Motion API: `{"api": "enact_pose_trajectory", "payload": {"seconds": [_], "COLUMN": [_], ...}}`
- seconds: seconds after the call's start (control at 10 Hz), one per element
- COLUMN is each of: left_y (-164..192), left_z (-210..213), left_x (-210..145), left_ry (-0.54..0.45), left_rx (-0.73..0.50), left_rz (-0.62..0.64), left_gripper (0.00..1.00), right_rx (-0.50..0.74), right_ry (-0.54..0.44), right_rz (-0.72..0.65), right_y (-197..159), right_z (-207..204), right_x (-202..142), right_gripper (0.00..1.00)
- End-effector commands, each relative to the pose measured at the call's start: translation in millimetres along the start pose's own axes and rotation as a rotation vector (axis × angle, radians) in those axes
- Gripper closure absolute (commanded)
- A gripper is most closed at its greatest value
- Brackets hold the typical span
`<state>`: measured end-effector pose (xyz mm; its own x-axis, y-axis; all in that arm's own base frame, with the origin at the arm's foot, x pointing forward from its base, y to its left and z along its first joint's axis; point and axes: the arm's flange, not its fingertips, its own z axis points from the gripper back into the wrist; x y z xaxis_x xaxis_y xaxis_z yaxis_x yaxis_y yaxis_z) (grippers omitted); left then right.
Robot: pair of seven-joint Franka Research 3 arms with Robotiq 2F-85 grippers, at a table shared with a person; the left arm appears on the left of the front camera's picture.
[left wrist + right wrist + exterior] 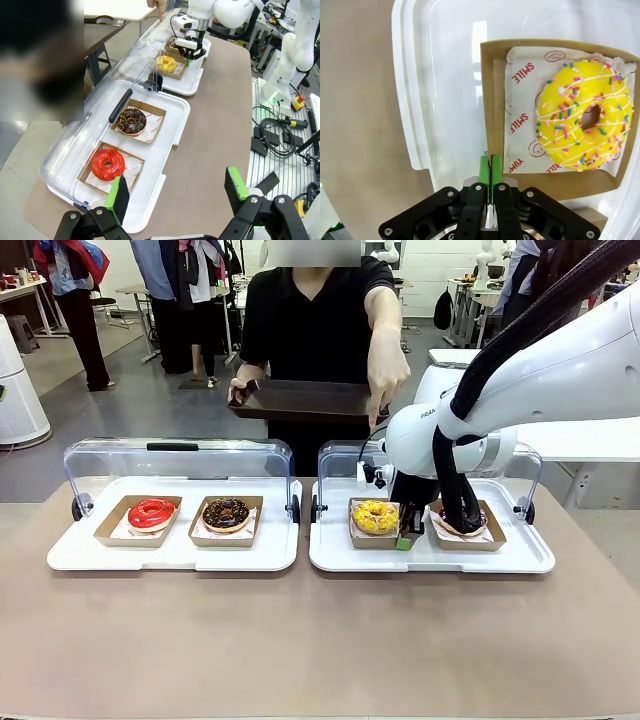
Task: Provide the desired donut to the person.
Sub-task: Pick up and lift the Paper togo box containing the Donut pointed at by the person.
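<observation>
- First, from the front: the person (310, 320) stood at the far side with a dark tray (300, 400) in one hand. The other hand (388, 375) pointed a finger down over the right-hand white tray (430, 558).
- The yellow sprinkled donut (376, 516) lay in its cardboard box (370, 540) on that tray. The right gripper (408, 532) stood just beside the box, between it and a neighbouring donut box (490, 538).
- Next, from the left wrist: the left gripper (177, 192) hung with its jaws spread wide and nothing between them. It faced a second tray (155, 192) holding a red donut (106, 164) and a chocolate donut (131, 120). The yellow sprinkled donut sat well apart on the farther tray.
- Lastly, from the right wrist: the right gripper's green pads (484, 170) were pressed together on the side wall of the cardboard box, near its corner. The yellow sprinkled donut rested on printed paper inside, clear of the fingers.
</observation>
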<state>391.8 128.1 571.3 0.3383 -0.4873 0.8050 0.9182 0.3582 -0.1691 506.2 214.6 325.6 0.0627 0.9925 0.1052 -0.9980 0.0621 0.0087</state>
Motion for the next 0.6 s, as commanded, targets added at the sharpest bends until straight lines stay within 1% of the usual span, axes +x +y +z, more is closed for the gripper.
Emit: {"api": "enact_pose_trajectory", "payload": {"seconds": [0.0,0.2,0.3,0.5], "left_y": [-0.4,-0.4,-0.4,-0.4], "left_z": [1.0,1.0,1.0,1.0], "left_x": [0.2,0.2,0.2,0.2], "left_ry": [-0.007,-0.007,-0.007,-0.007], "left_rx": [-0.002,-0.002,-0.002,-0.002], "left_rz": [-0.003,-0.003,-0.003,-0.003], "left_gripper": [0.0,0.0,0.0,0.0], "right_rx": [-0.007,0.039,0.069,0.113], "right_ry": [0.024,0.056,0.068,0.063], "right_rz": [0.046,0.033,0.016,-0.02], "right_y": [0.0,31.3,56.1,96.7], "right_z": [-2.8,29.0,55.8,104.0], "right_x": [1.7,18.6,31.0,46.3], "right_gripper": [1.0,1.0,1.0,1.0]}}
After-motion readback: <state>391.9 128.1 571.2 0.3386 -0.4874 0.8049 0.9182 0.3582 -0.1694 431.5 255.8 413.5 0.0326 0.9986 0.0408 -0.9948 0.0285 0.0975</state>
